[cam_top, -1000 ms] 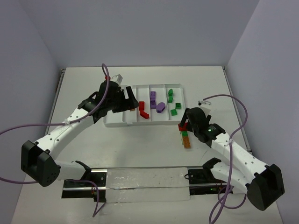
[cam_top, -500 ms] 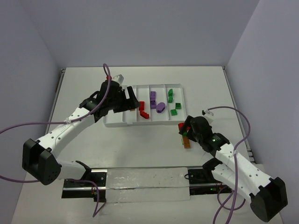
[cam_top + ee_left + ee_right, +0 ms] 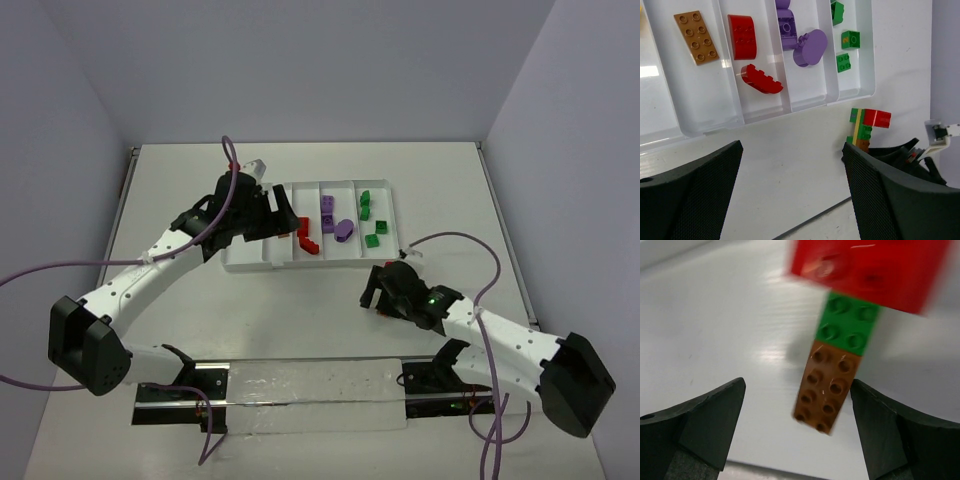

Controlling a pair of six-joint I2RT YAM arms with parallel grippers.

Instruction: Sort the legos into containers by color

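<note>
Low on the table, the right gripper (image 3: 797, 432) stood wide open and empty, its fingers either side of the brown end of the stack (image 3: 846, 326) just off the tray (image 3: 705, 100), probably lining up a grab. The left gripper (image 3: 790, 195) hovered open and empty over the tray. Separate compartments held a brown plate (image 3: 696, 37), red bricks (image 3: 742, 42), purple bricks (image 3: 810, 47) and green bricks (image 3: 850, 39).

Two white arms, the left arm (image 3: 150, 270) and the right arm (image 3: 500, 335), bend at bulky black elbow housings (image 3: 85, 350) and have black joints. A purple cable (image 3: 40, 275) loops along each. A green light (image 3: 432, 296) glows on the right arm's black wrist. The black fingers (image 3: 690, 200) bear a fine mesh texture.
</note>
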